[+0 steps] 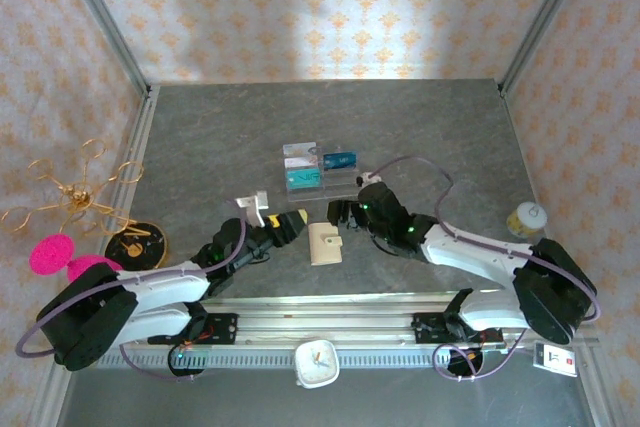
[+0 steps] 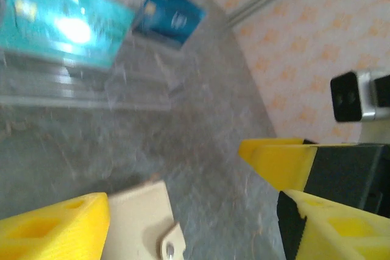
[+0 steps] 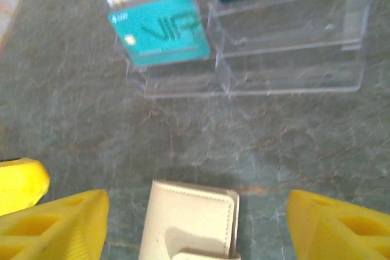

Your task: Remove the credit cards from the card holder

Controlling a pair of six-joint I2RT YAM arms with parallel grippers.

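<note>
Card holder (image 3: 192, 220): beige, folded shut, stitched edge, 1 snap tab.

**Layout, mid-frame**

The card holder (image 1: 325, 243) lies flat on the bench (image 1: 430, 127). The left end effector (image 1: 293, 224) is just to its left and the right end effector (image 1: 341, 215) just upper right. The tray (image 1: 320, 169) sits behind it, toward frame top, with credit cards (image 1: 303, 178) in its compartments.
</note>
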